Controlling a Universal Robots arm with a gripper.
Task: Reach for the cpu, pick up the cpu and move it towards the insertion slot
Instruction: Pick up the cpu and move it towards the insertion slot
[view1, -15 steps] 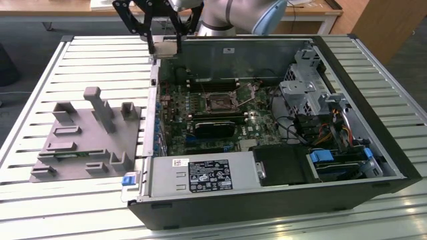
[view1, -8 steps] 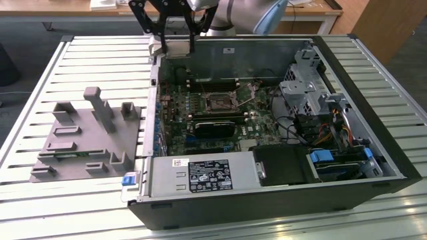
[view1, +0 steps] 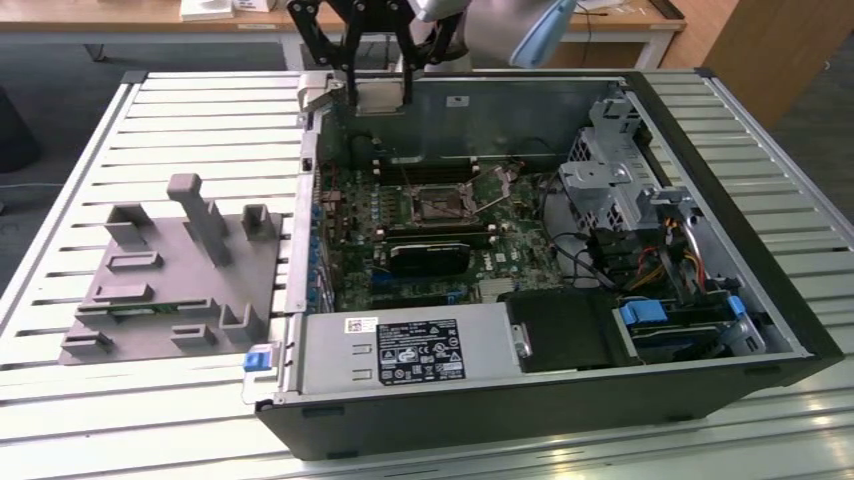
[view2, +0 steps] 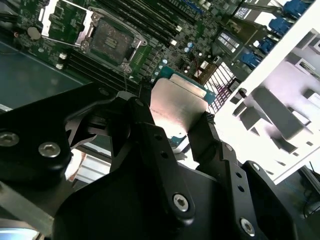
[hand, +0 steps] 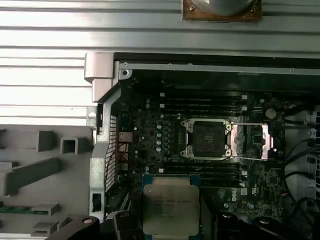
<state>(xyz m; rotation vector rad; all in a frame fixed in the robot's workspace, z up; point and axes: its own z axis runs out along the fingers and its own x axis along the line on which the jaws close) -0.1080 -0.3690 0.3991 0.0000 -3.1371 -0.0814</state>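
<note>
An open computer case (view1: 747, 330) lies on its side on a slatted metal table (view1: 200, 120), its motherboard (view1: 400, 230) exposed. At about nine o'clock from the case in the exterior view sits a grey fixture tray (view1: 160, 270) of moulded blocks. The robot arm's black gripper (view1: 379, 95) hangs above the case's far edge, at roughly twelve o'clock from the board. Its jaws are closed on the cpu (hand: 170, 210), gripping the silvery square by two opposite edges, metal top facing the first wrist camera; the second wrist view shows the chip (view2: 177, 107) pinched between the fingers (view2: 150, 140), clear of the board. The insertion slot (hand: 207, 139), a black socket in a silvery frame with its load plate swung open, lies on the motherboard well apart from the raised chip; in the exterior view it (view1: 438, 204) sits at about six o'clock from the gripper.
</note>
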